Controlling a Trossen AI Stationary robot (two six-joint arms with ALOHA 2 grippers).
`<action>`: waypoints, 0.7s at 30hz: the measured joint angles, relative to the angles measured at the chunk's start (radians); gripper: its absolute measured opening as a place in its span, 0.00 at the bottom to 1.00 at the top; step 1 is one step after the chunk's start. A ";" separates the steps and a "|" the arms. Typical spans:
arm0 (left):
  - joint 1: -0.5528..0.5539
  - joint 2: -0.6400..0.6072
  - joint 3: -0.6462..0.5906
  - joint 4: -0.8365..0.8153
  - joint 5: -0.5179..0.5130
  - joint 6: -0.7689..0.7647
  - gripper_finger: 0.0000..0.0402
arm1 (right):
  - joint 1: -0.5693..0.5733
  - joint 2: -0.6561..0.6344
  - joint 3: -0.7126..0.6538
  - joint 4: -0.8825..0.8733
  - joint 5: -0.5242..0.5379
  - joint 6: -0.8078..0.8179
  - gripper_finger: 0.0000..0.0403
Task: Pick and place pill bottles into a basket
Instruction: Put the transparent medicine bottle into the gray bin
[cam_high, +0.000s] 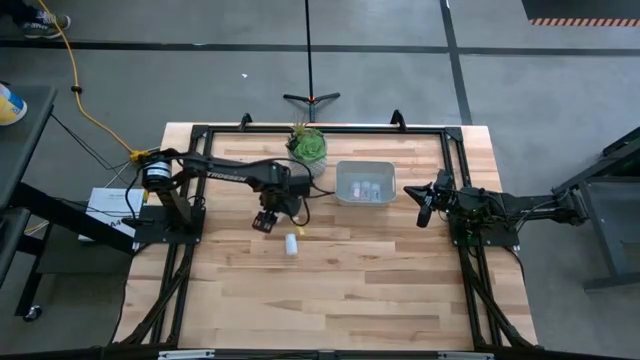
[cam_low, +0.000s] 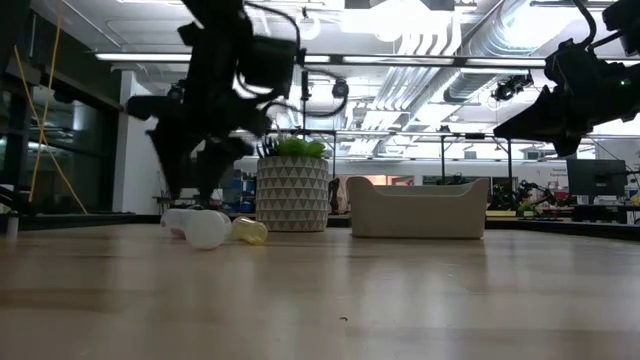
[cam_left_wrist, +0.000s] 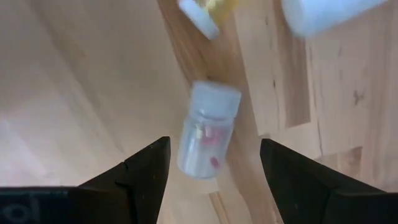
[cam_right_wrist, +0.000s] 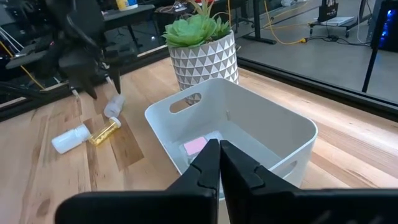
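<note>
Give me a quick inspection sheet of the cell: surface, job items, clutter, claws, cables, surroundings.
Surface: wooden table, nothing spilled.
Job's things: basket beside the potted plant, some bottles inside; three pill bottles out on the wood: a clear one, a yellowish one, a white one.
Clutter: nothing seen.
Claws: left claw open, straddling the clear bottle; right claw shut, beside the basket.
Cables: yellow cable on the floor.
Surroundings: stand base behind the table.

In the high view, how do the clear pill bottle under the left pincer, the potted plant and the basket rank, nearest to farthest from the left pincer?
1. Clear pill bottle: directly beneath the left pincer.
2. Potted plant: toward the table's far edge.
3. Basket: farther on, toward the right arm.
</note>
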 joint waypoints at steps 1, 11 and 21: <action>0.000 0.000 -0.021 0.008 0.003 0.000 0.71 | 0.000 0.000 0.000 0.000 0.000 0.000 0.00; 0.000 0.000 -0.107 0.095 -0.046 -0.002 0.71 | 0.000 0.000 0.000 0.000 0.000 0.000 0.00; 0.000 0.000 -0.148 0.167 -0.043 -0.028 0.71 | 0.000 0.000 0.000 0.000 0.000 0.030 0.01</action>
